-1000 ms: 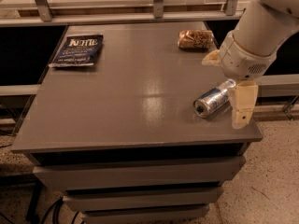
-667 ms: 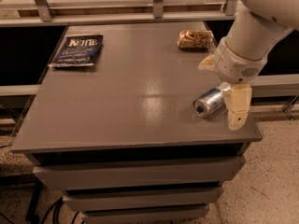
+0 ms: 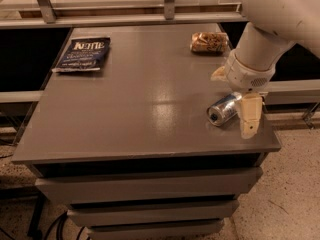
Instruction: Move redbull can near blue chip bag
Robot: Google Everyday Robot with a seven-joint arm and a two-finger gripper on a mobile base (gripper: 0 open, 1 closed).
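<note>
We seem to be in a lab or test room: a plain grey table [image 3: 125,109] stands on stacked drawers [image 3: 150,189] over a speckled floor [image 3: 290,194], with metal rails [image 3: 125,19] behind. The robot's gripper [image 3: 235,96] hangs at the table's right edge, fingers spread.

Grey flat-topped cabinet table [image 3: 150,109], drawers [image 3: 145,189] below. Slim silver-and-blue metal redbull can [image 3: 224,109] lying on side near right front edge, round top facing front-left. Cream two-finger gripper [image 3: 233,104] on white arm [image 3: 270,29] low over can, fingers spread; near finger [image 3: 250,116] just beside can's rear end. Flat navy blue chip bag [image 3: 82,54], white "KETTLE" lettering, far left corner, well apart from can. Tan-orange drink can on its side far right.
</note>
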